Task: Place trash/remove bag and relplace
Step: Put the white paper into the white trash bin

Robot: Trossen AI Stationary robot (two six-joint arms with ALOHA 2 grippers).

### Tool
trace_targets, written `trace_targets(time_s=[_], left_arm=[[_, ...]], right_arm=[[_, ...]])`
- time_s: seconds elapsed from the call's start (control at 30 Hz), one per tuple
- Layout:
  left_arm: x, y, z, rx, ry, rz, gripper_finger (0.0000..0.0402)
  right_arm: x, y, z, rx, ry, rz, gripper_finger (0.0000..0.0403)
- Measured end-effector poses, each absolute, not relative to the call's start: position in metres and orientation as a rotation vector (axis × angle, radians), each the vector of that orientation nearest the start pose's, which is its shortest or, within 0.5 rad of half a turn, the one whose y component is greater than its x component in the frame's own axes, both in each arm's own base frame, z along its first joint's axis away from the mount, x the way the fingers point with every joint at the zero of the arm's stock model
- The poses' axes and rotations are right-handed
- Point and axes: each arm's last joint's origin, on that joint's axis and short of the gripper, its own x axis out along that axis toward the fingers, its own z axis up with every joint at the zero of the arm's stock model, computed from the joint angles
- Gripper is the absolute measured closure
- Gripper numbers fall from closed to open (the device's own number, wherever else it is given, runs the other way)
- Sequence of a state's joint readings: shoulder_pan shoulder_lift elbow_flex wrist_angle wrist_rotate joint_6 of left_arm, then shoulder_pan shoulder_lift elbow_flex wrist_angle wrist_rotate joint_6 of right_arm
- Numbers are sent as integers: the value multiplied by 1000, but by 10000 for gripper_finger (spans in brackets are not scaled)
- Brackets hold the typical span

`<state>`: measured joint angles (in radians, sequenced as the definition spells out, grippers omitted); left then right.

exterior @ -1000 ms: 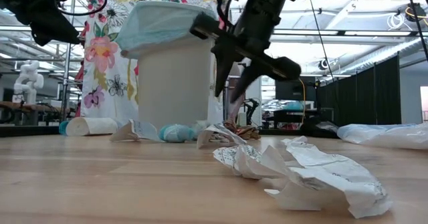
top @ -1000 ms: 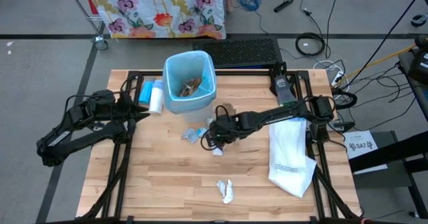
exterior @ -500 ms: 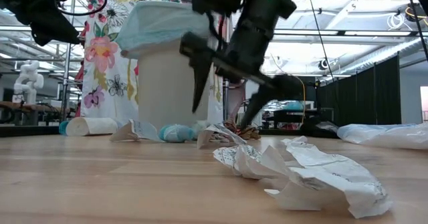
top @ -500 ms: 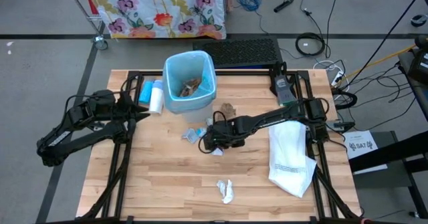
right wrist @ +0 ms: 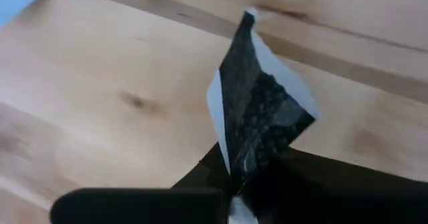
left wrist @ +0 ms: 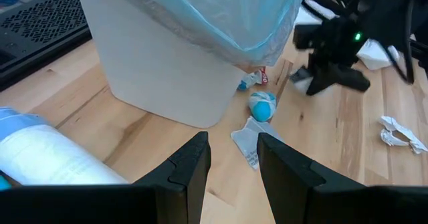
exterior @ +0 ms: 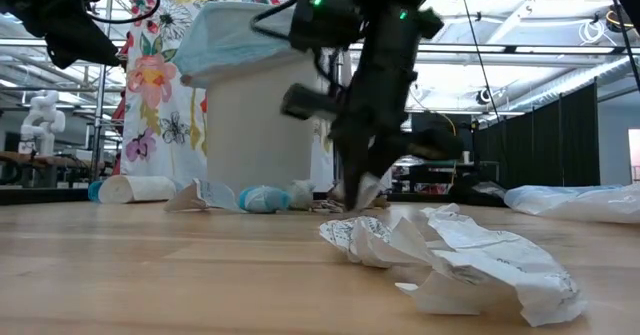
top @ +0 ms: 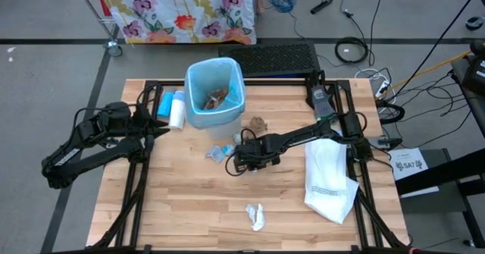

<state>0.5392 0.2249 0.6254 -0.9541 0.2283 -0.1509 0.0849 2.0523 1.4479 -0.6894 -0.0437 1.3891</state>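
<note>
The white bin (top: 214,95), lined with the light-blue bag (left wrist: 221,17), stands at the table's far middle with brown trash (top: 216,97) inside. My right gripper (top: 241,165) points down at the table's middle, shut on a white printed paper scrap (right wrist: 257,117). More scraps lie on the wood: blue and white ones (top: 220,152), a brown one (top: 258,123) and a white one (top: 255,216). My left gripper (left wrist: 232,158) hangs open left of the bin, touching nothing. The white replacement bag (top: 327,177) lies flat on the right. My right gripper pinches the paper scrap between its two fingers, by the crumpled end (right wrist: 242,165) nearest them. The fingers come from above, pointing steeply down. The rest of the scrap sticks out past the fingertips, close over the wood; whether it still touches the table I cannot tell.
A blue-and-white cylinder (top: 176,108) lies beside the bin's left side. A large crumpled white scrap (exterior: 470,260) fills the low view's foreground. Black frame rails (top: 136,186) run along the table's left and right sides. Bare wood lies near the front edge.
My right gripper has come down toward the table beside the blue and white scraps. Its fingers spread wide, then shut on the white printed scrap.
</note>
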Motion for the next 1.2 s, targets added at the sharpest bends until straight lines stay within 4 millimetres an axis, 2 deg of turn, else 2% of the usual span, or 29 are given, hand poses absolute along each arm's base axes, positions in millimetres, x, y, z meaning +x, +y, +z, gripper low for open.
trace_targets(time_s=[0.17,0.33,0.5,0.6,0.7,0.8,0.9,1.0,1.2], left_arm=[[43,18,263,-354,492,344,272],[43,18,263,-354,492,345,272],[43,18,263,-353,492,346,272],[43,19,263,-352,493,355,272],[43,19,262,-363,492,394,272],[45,21,267,-352,439,398,272],[50,23,278,-358,307,392,272],[53,26,286,-351,230,387,272],[63,28,287,-377,251,297,272]], right_arm=[[392,35,192,1115,1061,-778,400],[368,31,256,1057,866,-731,402],[333,21,320,931,618,-707,402],[313,12,351,855,498,-672,403],[305,-1,376,760,382,-585,403],[308,-14,397,642,227,-519,403],[317,-29,410,537,92,-473,403],[331,-47,409,493,34,-391,403],[366,-80,372,550,105,-324,403]])
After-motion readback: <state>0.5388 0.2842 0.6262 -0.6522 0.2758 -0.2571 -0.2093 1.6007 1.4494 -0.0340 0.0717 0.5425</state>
